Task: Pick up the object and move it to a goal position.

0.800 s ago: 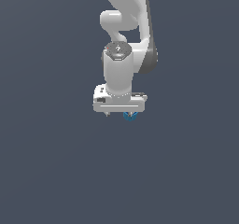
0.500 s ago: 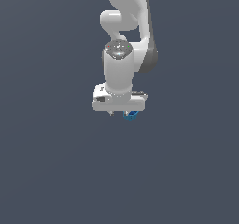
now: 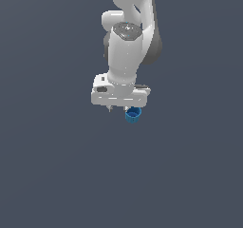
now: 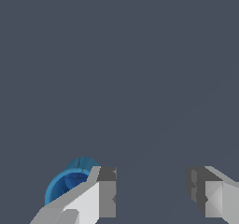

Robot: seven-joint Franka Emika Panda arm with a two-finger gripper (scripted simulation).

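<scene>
The object, a small blue ribbed cup (image 3: 133,115) with a hollow top, shows just below the white hand in the exterior view, toward that view's right. My gripper (image 3: 120,109) hangs from the white arm, pointing down. In the wrist view my gripper (image 4: 151,192) is open, with a wide empty gap between the two fingers (image 4: 106,195). The blue cup (image 4: 70,183) lies outside that gap, beside and partly hidden behind one finger. Whether that finger touches the cup cannot be told.
A plain dark grey-blue surface (image 3: 57,175) fills both views. The white arm (image 3: 126,56) rises out of the exterior view's upper edge. No other objects show.
The hand and wrist have shifted slightly upward in the exterior view, and more of the blue cup shows beneath the hand. The cup itself has barely moved.
</scene>
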